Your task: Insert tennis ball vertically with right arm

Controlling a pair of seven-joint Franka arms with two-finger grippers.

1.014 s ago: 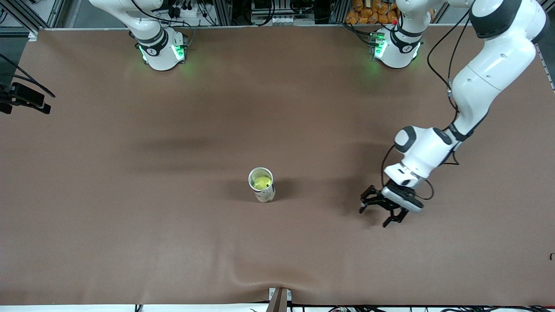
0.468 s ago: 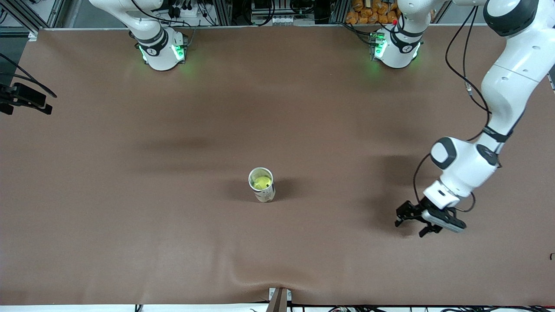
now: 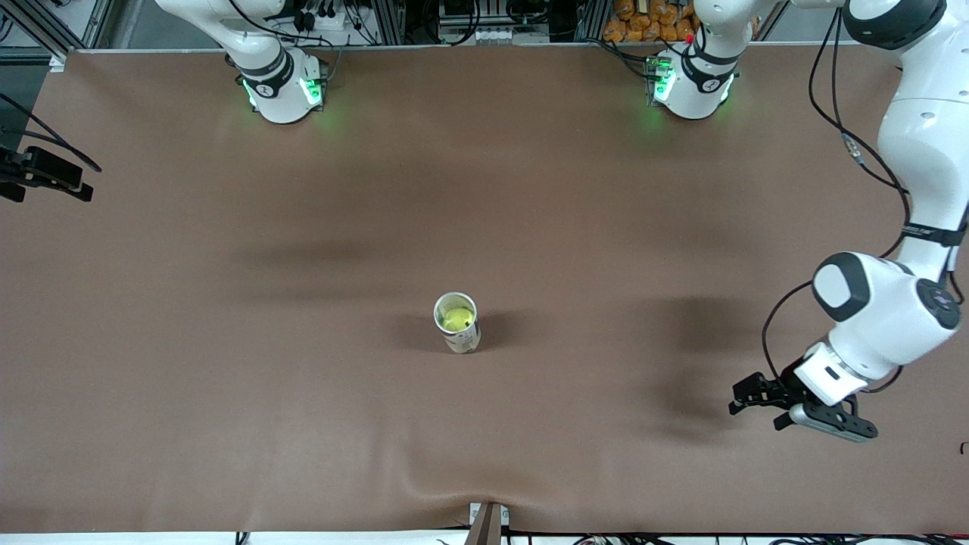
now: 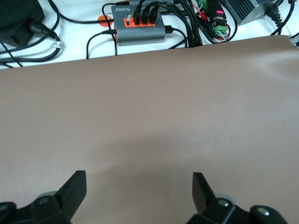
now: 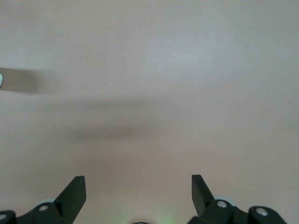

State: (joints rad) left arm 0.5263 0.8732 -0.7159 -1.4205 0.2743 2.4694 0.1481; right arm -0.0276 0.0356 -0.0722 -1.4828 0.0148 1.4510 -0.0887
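A yellow-green tennis ball (image 3: 457,318) sits inside an upright open-topped can (image 3: 462,341) in the middle of the brown table. My left gripper (image 3: 755,412) is open and empty, low over the table toward the left arm's end, well apart from the can. In the left wrist view its fingers (image 4: 74,189) stand wide apart over bare mat. Of the right arm the base (image 3: 280,91) shows in the front view; its hand is at the left edge of that view. The right gripper (image 5: 138,179) is open and empty over bare mat.
The brown mat (image 3: 227,378) has a wrinkle at its near edge by a clamp (image 3: 488,522). A black gripper (image 3: 45,178) sits at the right arm's end. A grey cable hub (image 4: 140,28) and cables lie just off the table edge.
The left arm has swung away from the can toward its own end of the table, gripper open throughout. The can and ball have not moved.
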